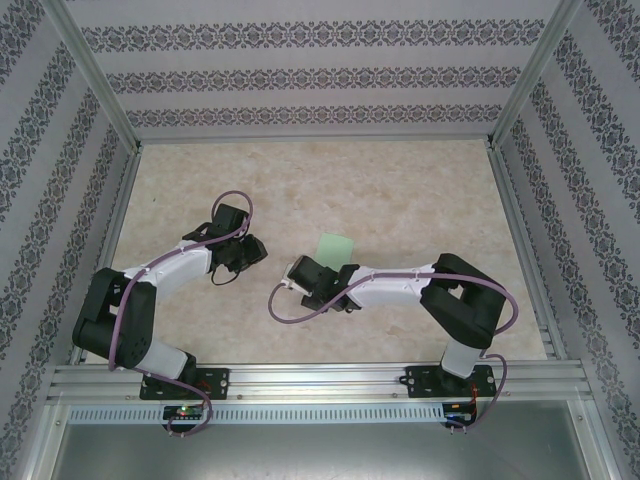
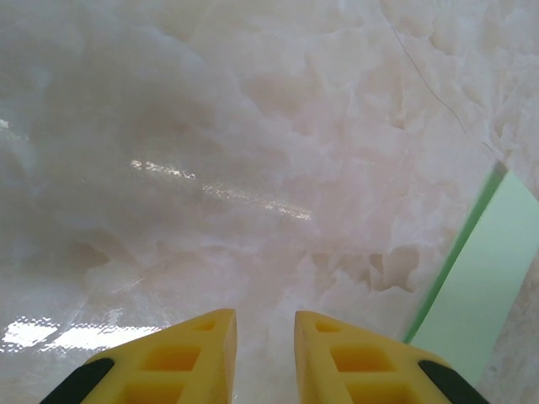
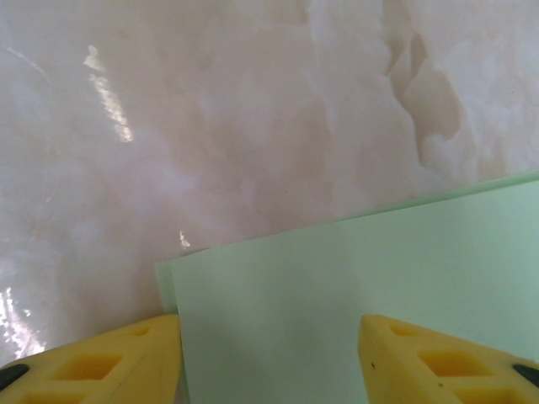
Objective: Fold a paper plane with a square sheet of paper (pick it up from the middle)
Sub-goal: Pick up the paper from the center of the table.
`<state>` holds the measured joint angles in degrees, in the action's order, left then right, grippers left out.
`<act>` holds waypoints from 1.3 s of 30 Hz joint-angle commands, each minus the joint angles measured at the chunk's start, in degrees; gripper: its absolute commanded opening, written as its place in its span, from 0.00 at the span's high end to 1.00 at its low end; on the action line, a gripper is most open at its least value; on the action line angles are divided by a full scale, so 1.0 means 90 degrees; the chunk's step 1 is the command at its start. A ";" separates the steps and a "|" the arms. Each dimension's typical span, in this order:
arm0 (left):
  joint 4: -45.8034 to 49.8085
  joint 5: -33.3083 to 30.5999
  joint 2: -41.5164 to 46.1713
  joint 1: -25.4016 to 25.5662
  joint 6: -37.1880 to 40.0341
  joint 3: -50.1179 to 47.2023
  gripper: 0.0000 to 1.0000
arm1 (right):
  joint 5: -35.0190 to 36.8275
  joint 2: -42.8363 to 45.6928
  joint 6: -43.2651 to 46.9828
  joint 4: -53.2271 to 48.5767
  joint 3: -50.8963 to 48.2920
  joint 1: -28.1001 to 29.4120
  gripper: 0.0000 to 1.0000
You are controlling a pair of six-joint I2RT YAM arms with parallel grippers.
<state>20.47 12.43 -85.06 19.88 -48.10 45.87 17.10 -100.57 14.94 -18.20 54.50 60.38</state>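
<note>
Your right claw [image 3: 269,324] is spread wide and released, the two yellow fingers [image 3: 109,358] well apart; the pale green sheet of paper [image 3: 379,269] lies flat on the counter [image 3: 210,126] and runs between them, its left edge right beside the left finger; you can see a second thin layer peeking out along that edge, so the sheet looks doubled over there; nothing is pinched. From above, the sheet of paper [image 1: 335,245] sits near the middle of the marbled counter [image 1: 400,190], just beyond the tip of your right arm [image 1: 390,285], which reaches in from the right; your left arm [image 1: 170,265] angles in from the left and ends well short of the paper. On your left wrist camera, the left claw [image 2: 264,316] is only slightly parted, a narrow gap between its yellow fingers [image 2: 185,362] and nothing in it, just bare glossy counter [image 2: 253,126] ahead; the sheet of paper [image 2: 488,295] shows as a green strip off to the right, clear of the fingers, its near edge darker.
</note>
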 commanded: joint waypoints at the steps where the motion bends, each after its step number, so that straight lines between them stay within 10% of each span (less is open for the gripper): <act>1: -0.0106 0.0088 0.0082 -0.0064 0.0050 -0.0064 0.74 | 0.0413 -0.0016 -0.0124 0.0384 -0.0183 0.0059 0.44; 28: -0.0250 0.0432 -0.0258 0.0319 0.0023 0.0340 0.73 | 0.1049 0.1339 -0.2149 0.1305 -0.1309 -0.0127 0.84; 39: -0.0904 0.1053 -0.1379 0.1314 -0.0481 0.1205 0.51 | 0.0935 0.1776 -0.2383 0.2355 -0.2075 -0.0158 0.96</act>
<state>16.14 19.51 -95.64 30.35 -50.19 54.50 25.43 -85.76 -5.04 -1.48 36.97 59.48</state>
